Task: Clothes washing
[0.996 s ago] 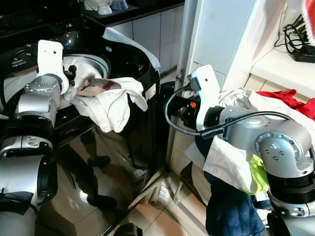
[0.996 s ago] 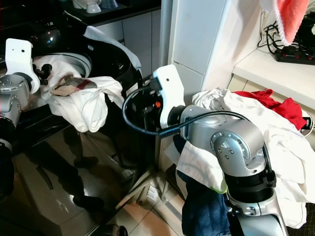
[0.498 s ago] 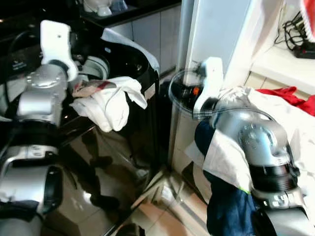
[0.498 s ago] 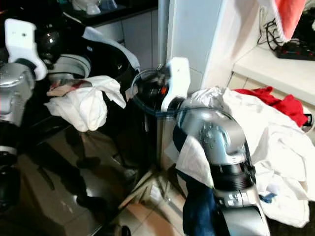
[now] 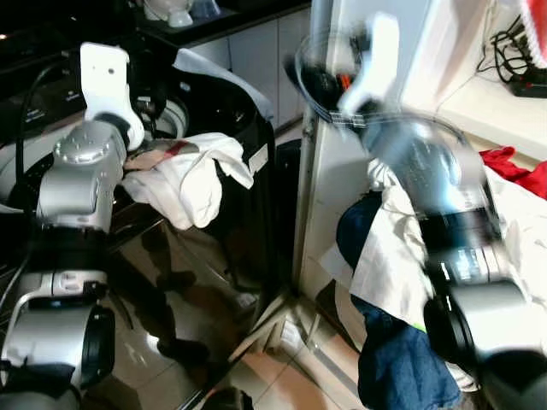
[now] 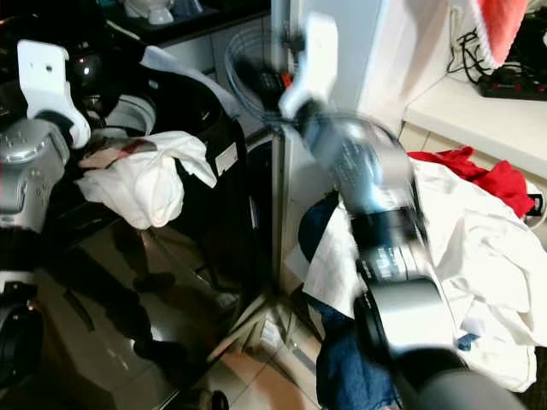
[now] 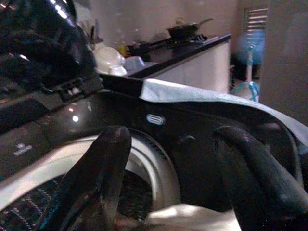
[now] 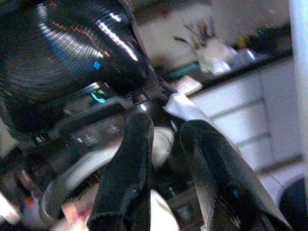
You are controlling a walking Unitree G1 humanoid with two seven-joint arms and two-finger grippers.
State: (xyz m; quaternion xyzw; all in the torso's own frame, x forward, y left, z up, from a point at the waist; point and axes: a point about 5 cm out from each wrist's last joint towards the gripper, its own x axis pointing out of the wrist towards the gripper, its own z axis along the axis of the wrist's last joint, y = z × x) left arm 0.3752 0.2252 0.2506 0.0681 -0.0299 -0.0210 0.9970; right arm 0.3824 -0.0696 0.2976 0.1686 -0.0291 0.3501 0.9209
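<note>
Loading the washer [image 5: 231, 111]; step in hand looks like feeding laundry into the drum [image 7: 144, 163].

- Left gripper [image 7: 192, 183]: hovering over the drum mouth, fingers [image 7: 103, 173] spread apart, clamping nothing, right above the white garment [image 5: 192, 175].
- White garment: lying across the washer's front rim, half in, half drooping down the front panel. Soft, crumpled cotton w/ a red-brown patch near the rim.
- Right gripper [image 8: 166, 163]: raised high beside the washer's right edge, arm motion-blurred; fingers nearly together w/ a narrow gap, holding nothing.
- Pile [image 6: 479, 248]: heaped at the robot's right; white sheets, red cloth, blue denim, limp and tangled.

Washer: glossy black shell, pale ring round the drum mouth, ribbed dark lid tilted open.

Next move, prob.: closing left fingers on the draped garment at the rim and pushing it fully into the drum. Needing a firm pinch, since loose fabric slides over the smooth rim.
</note>
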